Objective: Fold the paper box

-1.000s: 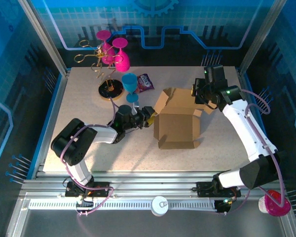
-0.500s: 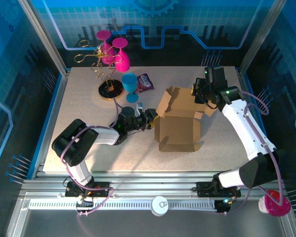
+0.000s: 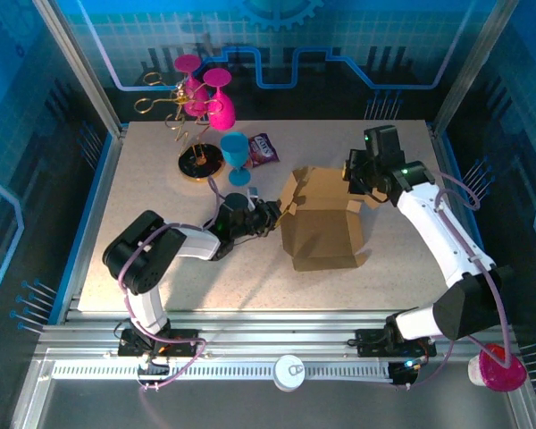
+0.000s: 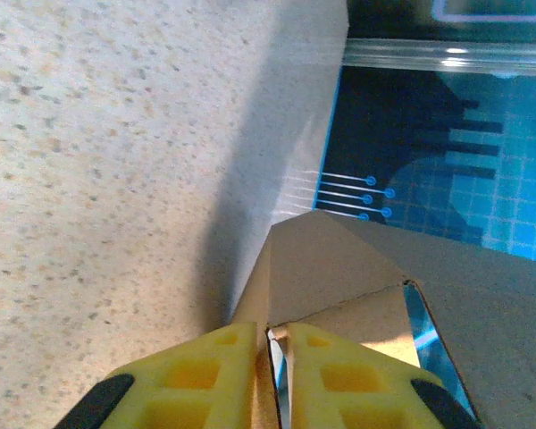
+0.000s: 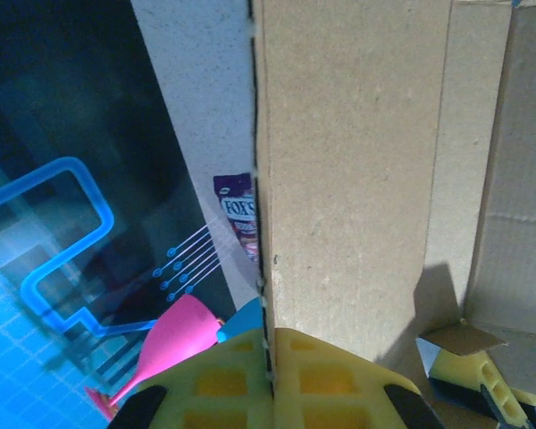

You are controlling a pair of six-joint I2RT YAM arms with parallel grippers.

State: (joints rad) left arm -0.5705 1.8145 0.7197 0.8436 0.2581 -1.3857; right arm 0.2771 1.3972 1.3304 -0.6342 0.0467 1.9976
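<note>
Top external | paper box (image 3: 322,234) mid-surface (image 3: 147,201), top flaps leaning inward, not closed | left pincer (image 3: 277,212) closing on its left flap | right pincer (image 3: 353,179) clamped on rear flap | left to do, likely: press flaps flat, tuck.

paper box (image 3: 322,234) plain brown | table (image 3: 152,192) beige, speckled | snack packet (image 3: 263,149) purple | goblets (image 3: 219,112) pink | cup (image 3: 235,148) blue | left gripper pads (image 4: 205,380) yellow

The left arm (image 3: 174,241) and right arm (image 3: 433,223) are built of white tubular links between bulky black joints, and a thin mauve cable (image 3: 503,308) loops alongside each. A small green light (image 3: 402,170) glows near the right wrist. The left hand (image 3: 272,213) and right hand (image 3: 353,174) are black, with yellow fingers (image 4: 205,380) moulded with square recesses.
</note>
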